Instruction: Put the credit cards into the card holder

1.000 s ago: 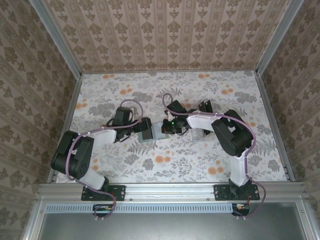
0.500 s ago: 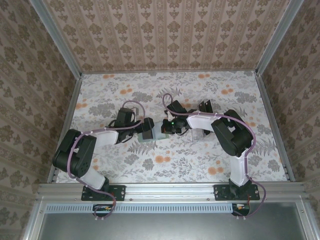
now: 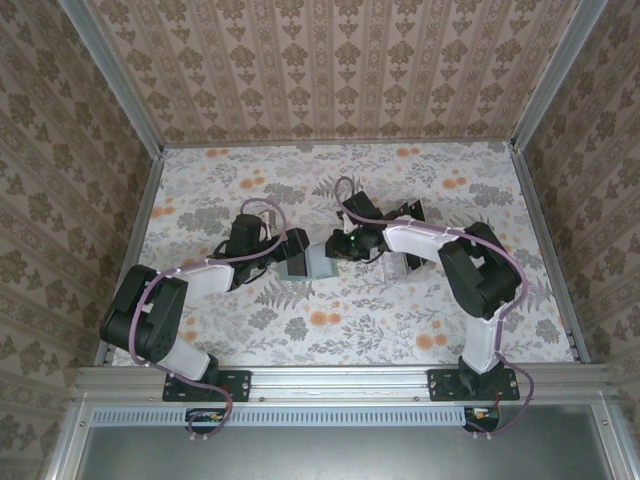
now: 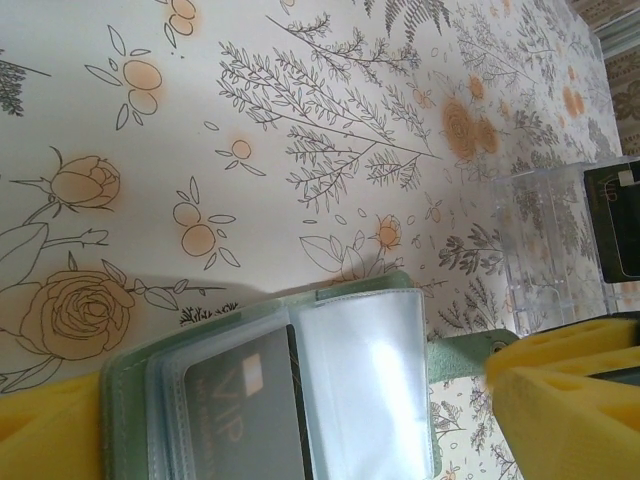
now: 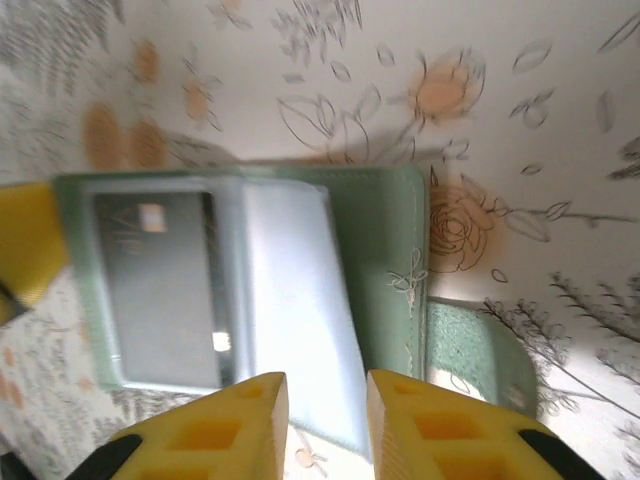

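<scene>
The left gripper [image 4: 295,372] is standing spread as wide as it goes, one yellow finger at the lower left of its wrist view and the other at the lower right, straddling the open card holder [image 4: 380,400]. I judge it is sitting there to steady the holder flat and open on the table [image 4: 250,120] while the other arm is working over it. Whether those fingers are actually pressing on the green cover, I cannot tell.

One credit card [image 4: 245,415] is lying tucked under clear plastic at the bottom centre of that view, between the two fingers and nearer the left-hand one.

The right gripper [image 5: 322,385] is hovering at the bottom edge of its own view, fingers parted a little with nothing visibly clamped between them. The lower edge of the holder's empty clear page [image 5: 290,300] is lying just beyond that gap, and the filled pocket is sitting up and to the left.

A second credit card [image 4: 615,215] is waiting in the clear rack [image 4: 545,250] at the right edge of the left wrist view, apart from the holder.
</scene>
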`<state>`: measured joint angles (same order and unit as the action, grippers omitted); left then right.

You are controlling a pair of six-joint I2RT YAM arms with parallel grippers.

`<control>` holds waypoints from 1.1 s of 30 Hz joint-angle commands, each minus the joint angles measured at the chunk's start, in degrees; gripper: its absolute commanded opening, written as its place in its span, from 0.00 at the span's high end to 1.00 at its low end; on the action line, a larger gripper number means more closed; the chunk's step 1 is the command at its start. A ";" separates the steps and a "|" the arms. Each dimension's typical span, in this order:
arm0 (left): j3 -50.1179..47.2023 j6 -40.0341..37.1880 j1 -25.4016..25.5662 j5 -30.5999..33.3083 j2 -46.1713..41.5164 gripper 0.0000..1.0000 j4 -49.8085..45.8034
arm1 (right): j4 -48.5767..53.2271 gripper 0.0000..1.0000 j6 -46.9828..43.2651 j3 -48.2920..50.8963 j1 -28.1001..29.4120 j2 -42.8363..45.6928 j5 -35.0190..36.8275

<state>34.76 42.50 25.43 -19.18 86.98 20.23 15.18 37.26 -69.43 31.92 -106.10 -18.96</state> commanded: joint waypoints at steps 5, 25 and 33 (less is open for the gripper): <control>0.08 1.10 0.24 -0.95 -1.29 0.00 1.58 | 7.30 0.53 -1.95 -2.25 -1.05 3.97 7.13; 1.44 0.74 0.28 -0.55 -1.42 0.00 -0.23 | 7.88 0.93 -3.64 -3.75 -1.25 -3.55 9.21; 6.75 1.75 6.08 0.05 -2.75 0.00 -1.90 | 4.01 1.00 -2.00 -0.16 -2.30 -2.68 6.34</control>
<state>37.71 43.13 29.34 -19.25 86.06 18.52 20.88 34.48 -71.13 30.11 -108.88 -11.14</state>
